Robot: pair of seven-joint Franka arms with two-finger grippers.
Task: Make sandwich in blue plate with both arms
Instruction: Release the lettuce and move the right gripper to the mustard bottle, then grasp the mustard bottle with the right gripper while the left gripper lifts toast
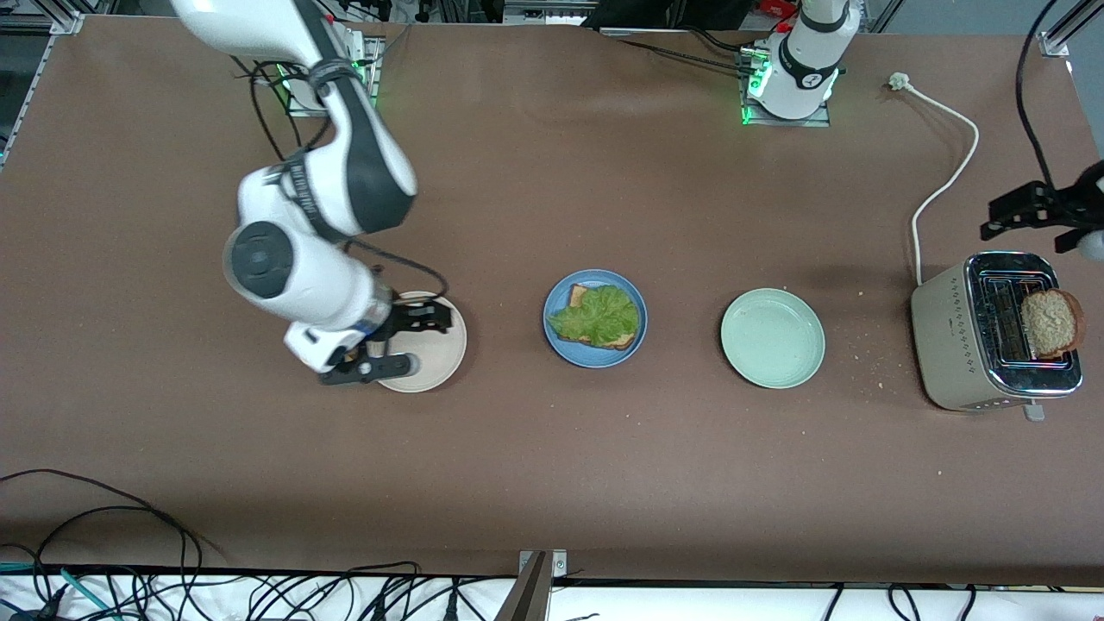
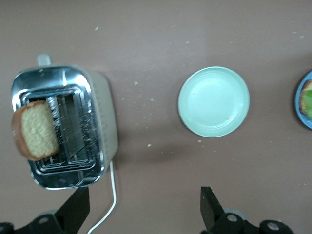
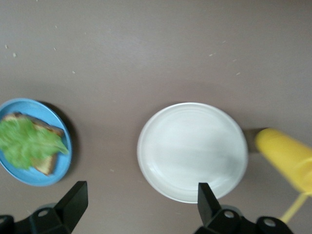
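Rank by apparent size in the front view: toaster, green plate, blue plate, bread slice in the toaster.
1. toaster
2. green plate and blue plate: look about equal, so no ranking
3. bread slice

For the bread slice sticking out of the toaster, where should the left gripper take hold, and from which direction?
Best guess: grip the bread slice by its exposed upper half, one finger on each flat face, coming straight down from above. It stands on edge in a slot of the toaster, lower part hidden. The open left gripper hovers near the toaster.
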